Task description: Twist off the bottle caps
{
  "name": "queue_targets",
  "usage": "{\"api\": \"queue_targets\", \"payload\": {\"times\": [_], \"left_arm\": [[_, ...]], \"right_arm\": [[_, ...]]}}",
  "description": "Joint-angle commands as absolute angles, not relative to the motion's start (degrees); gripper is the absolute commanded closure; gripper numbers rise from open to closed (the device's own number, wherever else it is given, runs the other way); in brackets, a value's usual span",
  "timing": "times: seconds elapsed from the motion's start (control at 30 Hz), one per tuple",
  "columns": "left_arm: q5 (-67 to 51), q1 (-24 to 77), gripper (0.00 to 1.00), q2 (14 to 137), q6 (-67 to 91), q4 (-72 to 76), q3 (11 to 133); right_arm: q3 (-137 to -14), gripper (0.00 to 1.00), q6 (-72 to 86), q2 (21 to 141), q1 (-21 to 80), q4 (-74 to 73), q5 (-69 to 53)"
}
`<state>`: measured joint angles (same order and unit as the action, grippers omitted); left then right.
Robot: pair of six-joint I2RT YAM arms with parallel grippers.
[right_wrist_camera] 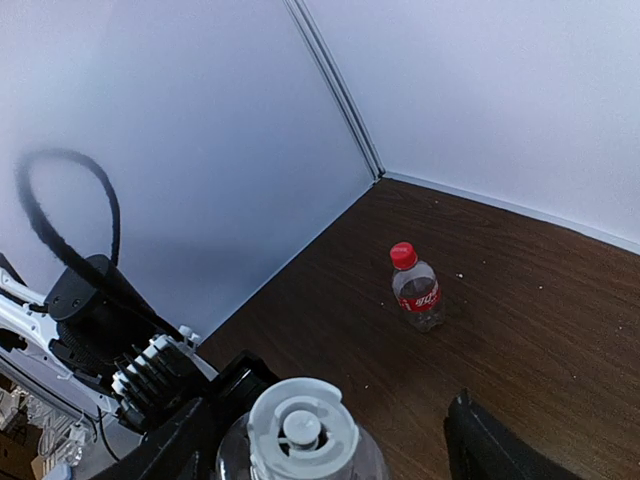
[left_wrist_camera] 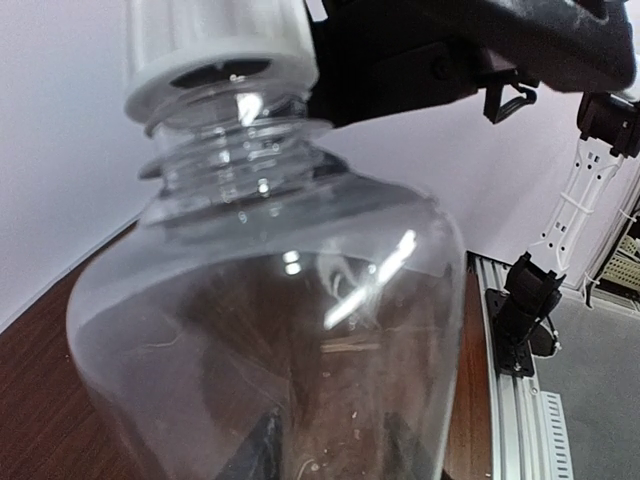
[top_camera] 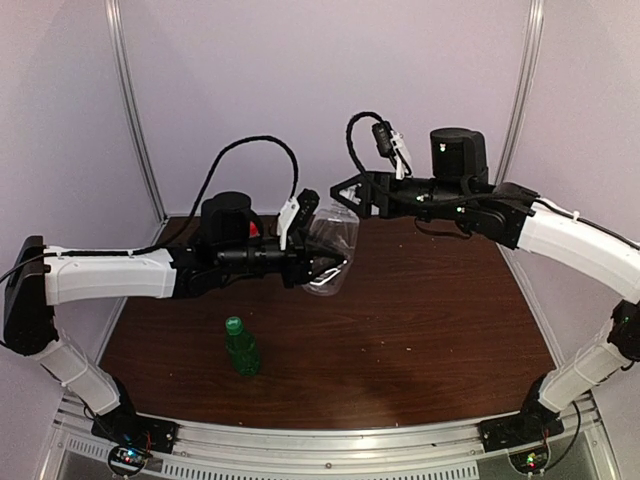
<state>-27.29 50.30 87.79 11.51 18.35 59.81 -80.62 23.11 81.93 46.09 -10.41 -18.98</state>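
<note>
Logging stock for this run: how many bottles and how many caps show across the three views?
Bottles: 3 (green bottle, red-labelled clear bottle, wide clear bottle)
Caps: 3 (green cap, red cap, white cap)
Total: 6

A dark brown wood-grain surface (top_camera: pixel 430 320) forms the floor of a booth closed in by pale, plain walls (top_camera: pixel 250 90). Silvery metal strips (top_camera: pixel 135 110) run up the two back corners. A ribbed metal rail (top_camera: pixel 330 440) lies along the near edge of the surface.
</note>
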Motion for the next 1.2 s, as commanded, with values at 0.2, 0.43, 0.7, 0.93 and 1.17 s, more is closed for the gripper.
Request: {"api": "queue_targets", "payload": {"times": [0.2, 0.43, 0.7, 0.93, 1.17], "left_arm": [[-24.6, 50.2, 0.65, 88.4, 11.5, 19.5, 62.1], [-25.4, 50.1, 0.65, 87.9, 10.8, 19.9, 61.5], [-51.0, 50.1, 0.65, 85.9, 11.9, 30.0, 58.5], [-65.9, 50.1, 0.65, 87.4, 15.7, 32.6, 59.9], [-68.2, 50.1, 0.68, 89.0, 16.7, 32.9, 60.8]], "right_arm": [[-83.8, 0.47, 23.7, 84.4, 47.3, -9.4, -16.5], [-82.5, 0.76, 21.1, 83.8, 47.3, -7.3, -19.2], [-75.8, 0.86, 6.8, 79.2, 43.3, -0.1, -44.3], [-76.0, 0.82, 0.7, 80.1, 39.7, -0.2, -68.4], [-78.1, 0.8, -1.6, 82.1, 38.9, -2.5, -74.2]]}}
